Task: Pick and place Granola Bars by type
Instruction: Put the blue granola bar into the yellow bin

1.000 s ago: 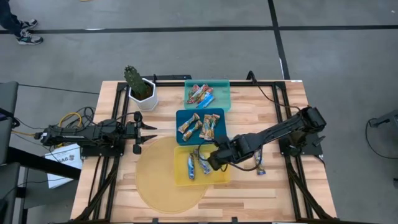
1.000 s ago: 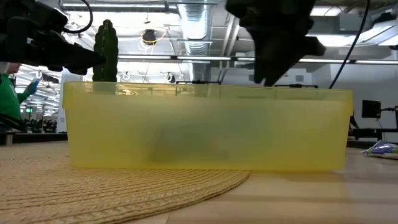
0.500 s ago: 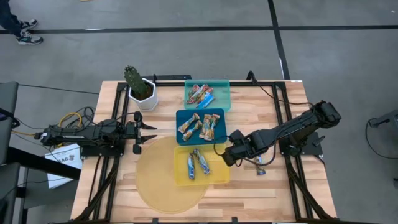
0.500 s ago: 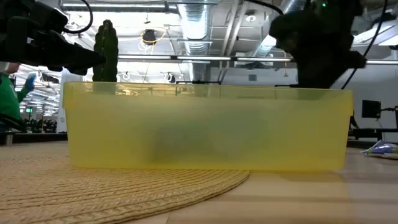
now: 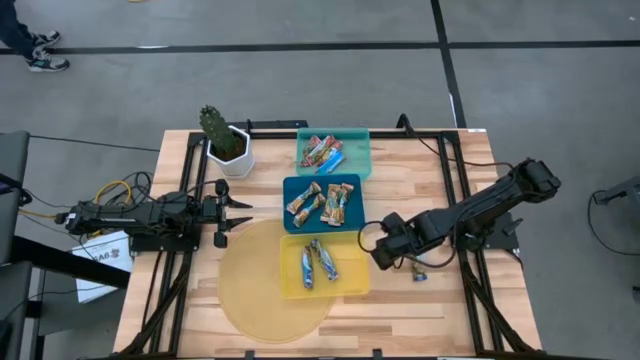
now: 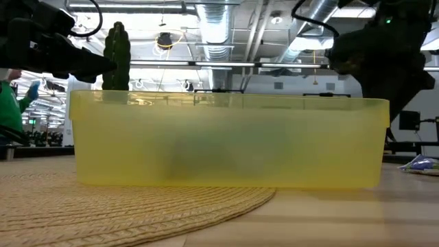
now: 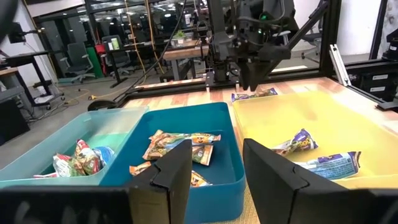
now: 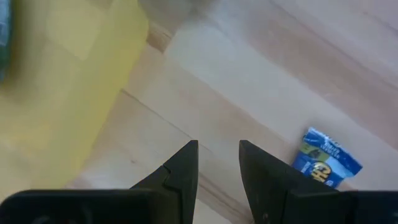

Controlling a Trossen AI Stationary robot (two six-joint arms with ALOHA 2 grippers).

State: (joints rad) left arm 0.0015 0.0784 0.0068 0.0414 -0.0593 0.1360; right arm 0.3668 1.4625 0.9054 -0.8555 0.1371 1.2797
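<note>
Sorting nearly complete, judged from present layout.

Near zone: yellow tray point(image 5: 358, 285) sits partly on round woven mat point(image 5: 250, 300), holds two blue-white bars point(image 5: 318, 264). In high view these lie w/ long axes roughly front-to-back, slightly fanned. One blue-white bar point(image 5: 419, 268) is loose on the wooden surface point(image 5: 420, 160), just beside yellow tray's right side, well clear of its wall. This appears to be the only item left to place. Its long axis runs approx. front-to-back in high view; right wrist view shows it skewed relative to the fingers. Which end leads: can't tell.

Right hand point(image 5: 385, 248) is just off the yellow tray's right edge, betw. tray and loose bar, above the surface. Fingers stand apart w/ a narrow gap, nothing betw. them (right wrist view). Judgement: next step is pickup of loose bar, then drop in yellow tray w/ matching type.

Mid zone: blue tray point(image 5: 292, 184) holds approx. four tan-brown bars point(image 5: 322, 203), axes mixed, mostly front-to-back w/ some tilt. Looks done.

Far zone: teal tray point(image 5: 358, 150) holds red-multicolour bars point(image 5: 322, 153), bunched at its left half, axes diagonal. Looks done. Potted cactus point(image 5: 220, 135) at far-left corner, not involved.

Left hand point(image 5: 222, 210) waits at left edge of surface, level w/ blue tray, fingers apart, empty.

Trays touch or nearly touch in a single column; can't confirm contact.
</note>
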